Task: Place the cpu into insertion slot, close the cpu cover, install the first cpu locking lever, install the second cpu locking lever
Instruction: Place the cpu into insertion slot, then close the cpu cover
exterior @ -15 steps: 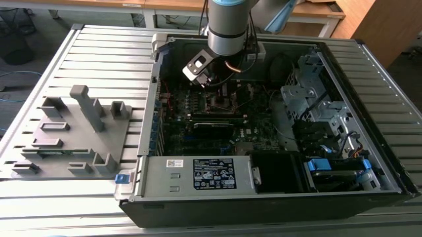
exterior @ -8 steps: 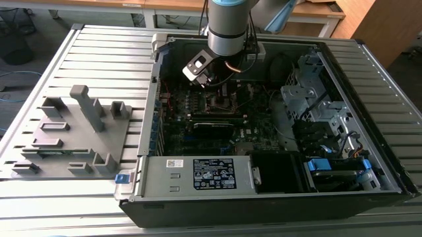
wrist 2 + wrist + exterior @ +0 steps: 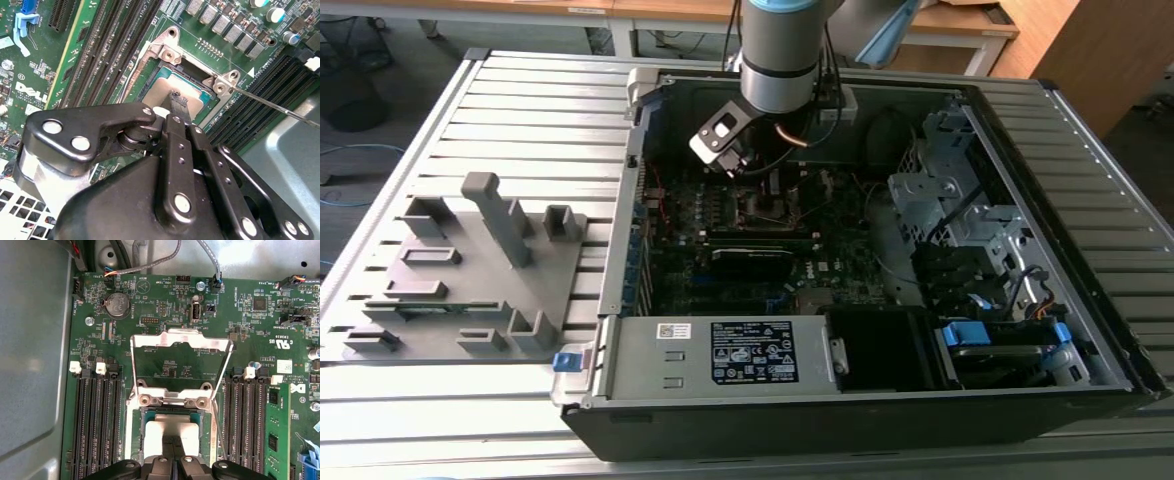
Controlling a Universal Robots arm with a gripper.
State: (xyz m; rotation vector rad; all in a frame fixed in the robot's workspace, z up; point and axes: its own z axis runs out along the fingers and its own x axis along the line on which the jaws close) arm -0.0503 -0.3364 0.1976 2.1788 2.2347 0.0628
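Observation:
The cpu [image 3: 172, 432] [image 3: 161, 91], a flat square with a dull silver top, lies inside the insertion slot [image 3: 136, 440] on the green motherboard. My gripper [image 3: 173, 460] [image 3: 178, 100] is shut, its black fingertips together and resting on the middle of the chip's top. The cpu cover [image 3: 181, 344], a thin silver frame, stands swung up and open on its hinge beyond the socket. A thin wire locking lever [image 3: 272, 106] [image 3: 218, 427] sticks out, unlatched, beside the socket. In the exterior view the gripper [image 3: 750, 168] hangs over the socket area [image 3: 769, 205] inside the open computer case.
Long black memory slots [image 3: 97, 425] [image 3: 245, 420] flank the socket on both sides. The case walls [image 3: 620, 250], a drive cage [image 3: 947, 200] and a labelled power supply [image 3: 720, 355] surround the board. A grey fixture plate [image 3: 467, 270] lies at the exterior view's left.

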